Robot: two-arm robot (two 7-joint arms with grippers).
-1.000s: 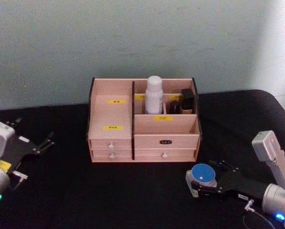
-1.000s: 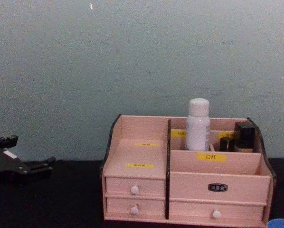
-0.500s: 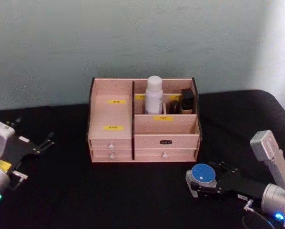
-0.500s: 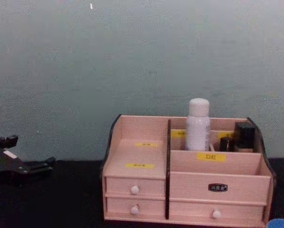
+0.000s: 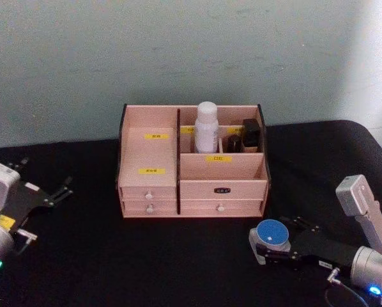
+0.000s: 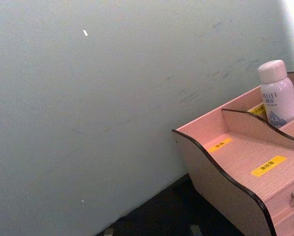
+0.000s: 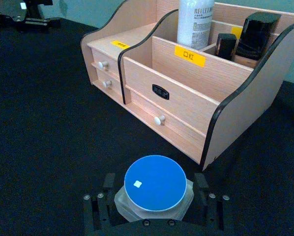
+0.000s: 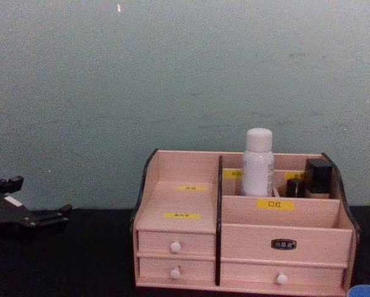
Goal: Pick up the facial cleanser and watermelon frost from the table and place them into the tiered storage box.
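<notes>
Almost nothing moves: right hand (image 5: pixel 273 242) still open around blue-lidded jar (image 5: pixel 272 231) before storage box (image 5: pixel 223 179); left hand (image 5: pixel 43 176) parked, spread.

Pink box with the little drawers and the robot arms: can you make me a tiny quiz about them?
1. True or false: the left tool is open and empty, away from the tiered storage box.
2. Where is the blue-lidded jar? A) in a drawer B) between the fingers of the right tool C) on top of the box.
3. How many white knobs are on the box's front?
Key: 1 true; 2 B; 3 three.
</notes>
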